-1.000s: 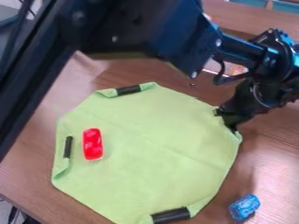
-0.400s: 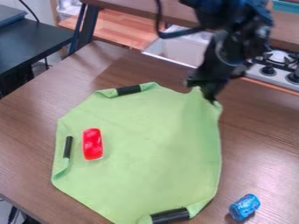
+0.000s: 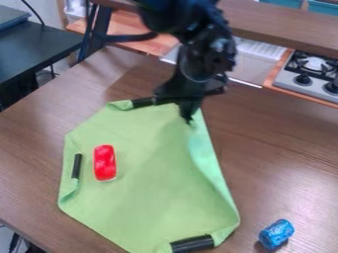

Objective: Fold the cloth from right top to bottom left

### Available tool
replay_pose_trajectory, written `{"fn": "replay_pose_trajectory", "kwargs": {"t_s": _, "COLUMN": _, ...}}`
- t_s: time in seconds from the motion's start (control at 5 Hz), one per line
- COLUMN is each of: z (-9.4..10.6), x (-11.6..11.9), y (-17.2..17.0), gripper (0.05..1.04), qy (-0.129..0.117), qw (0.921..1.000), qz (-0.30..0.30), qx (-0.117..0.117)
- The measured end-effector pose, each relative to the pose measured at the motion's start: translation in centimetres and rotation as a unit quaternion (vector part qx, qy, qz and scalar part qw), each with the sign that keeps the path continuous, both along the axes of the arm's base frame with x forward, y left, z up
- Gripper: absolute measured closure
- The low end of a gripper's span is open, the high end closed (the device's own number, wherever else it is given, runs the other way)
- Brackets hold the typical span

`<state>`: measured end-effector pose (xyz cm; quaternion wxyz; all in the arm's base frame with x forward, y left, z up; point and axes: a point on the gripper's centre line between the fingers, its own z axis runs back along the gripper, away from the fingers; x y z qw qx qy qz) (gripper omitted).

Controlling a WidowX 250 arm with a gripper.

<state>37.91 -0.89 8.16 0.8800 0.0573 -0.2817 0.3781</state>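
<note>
In the camera view, the black gripper (image 3: 174, 106) hangs over the upper right edge of the green cloth (image 3: 139, 173), closed on a pinch of it, though the dark fingertips blur together and the exact grip is hard to read. Most of the cloth lies below the gripper and to its lower left, its long axis running from upper left to lower right. The coming move should therefore carry the held edge down and leftward over the flat part.

The cloth is thin, matte and limp, roughly many-sided, its right side bending up into a soft, paler flap (image 3: 210, 160). Stiff-looking black rolls sit in its curled edges at the top (image 3: 143, 102), left (image 3: 76, 166) and bottom (image 3: 192, 243); they may resist a flat fold. A glossy red block (image 3: 104, 163), oblong with rounded corners, rests on the left part, where the fold could cover or drag it. A crinkled blue cylinder (image 3: 276, 233) lies on the wood-grained table (image 3: 284, 158), clear of the cloth.
</note>
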Motion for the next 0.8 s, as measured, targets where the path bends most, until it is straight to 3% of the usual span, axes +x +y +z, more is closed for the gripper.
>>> {"fn": "replay_pose_trajectory", "kwargs": {"t_s": 0.4, "z": 0.9, "x": -4.5, "y": 4.9, "gripper": 1.034, "qy": -0.016, "qw": 0.9998, "qz": 0.005, "qx": -0.004}}
{"fn": "replay_pose_trajectory", "kwargs": {"t_s": 0.8, "z": 1.2, "x": -7.4, "y": 9.1, "gripper": 1.034, "qy": -0.034, "qw": 0.9991, "qz": 0.023, "qx": 0.009}}
